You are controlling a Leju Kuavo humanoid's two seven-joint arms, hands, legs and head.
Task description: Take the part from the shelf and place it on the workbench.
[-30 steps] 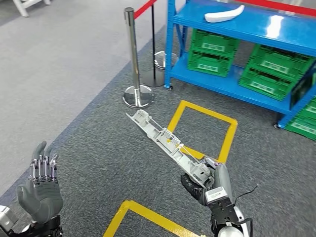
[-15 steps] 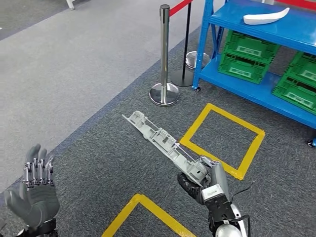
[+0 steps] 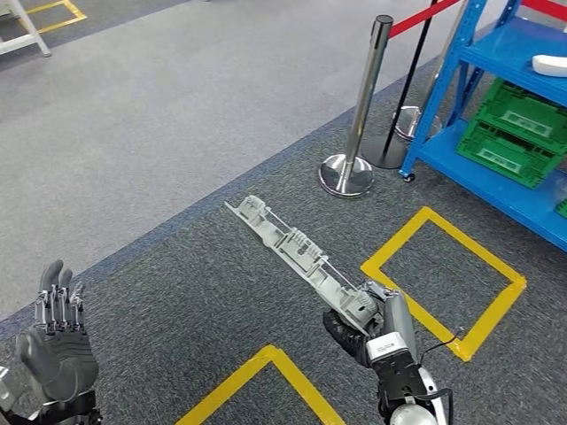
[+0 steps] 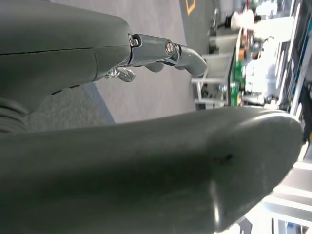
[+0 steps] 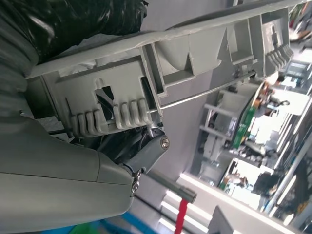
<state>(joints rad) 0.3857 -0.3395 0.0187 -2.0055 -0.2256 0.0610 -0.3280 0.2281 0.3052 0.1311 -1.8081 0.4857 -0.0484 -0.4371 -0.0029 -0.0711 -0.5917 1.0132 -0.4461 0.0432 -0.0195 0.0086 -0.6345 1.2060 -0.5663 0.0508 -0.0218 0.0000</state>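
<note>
The part [image 3: 294, 248] is a long grey ribbed plastic moulding. My right hand [image 3: 375, 323] grips its near end at the lower middle of the head view, and the part juts up and to the left over the dark carpet. Up close in the right wrist view, the part [image 5: 154, 83] lies across my fingers [image 5: 147, 151]. My left hand [image 3: 57, 332] is raised at the lower left, palm up, fingers apart and holding nothing; its thumb [image 4: 147, 170] and fingers [image 4: 165, 51] show in the left wrist view. The blue shelf [image 3: 508, 115] stands at the upper right.
A chrome barrier post [image 3: 358, 115] with a red belt [image 3: 421, 16] stands before the shelf, next to a black post base [image 3: 394, 146]. Green crates [image 3: 518, 142] sit on the lower shelf, a white part [image 3: 549, 64] above. Yellow floor squares [image 3: 445, 279] mark the carpet.
The whole scene has slid to the right as the camera turned left; the shelf and posts now sit further right. My right hand keeps the part as before, and my left hand has dropped slightly.
</note>
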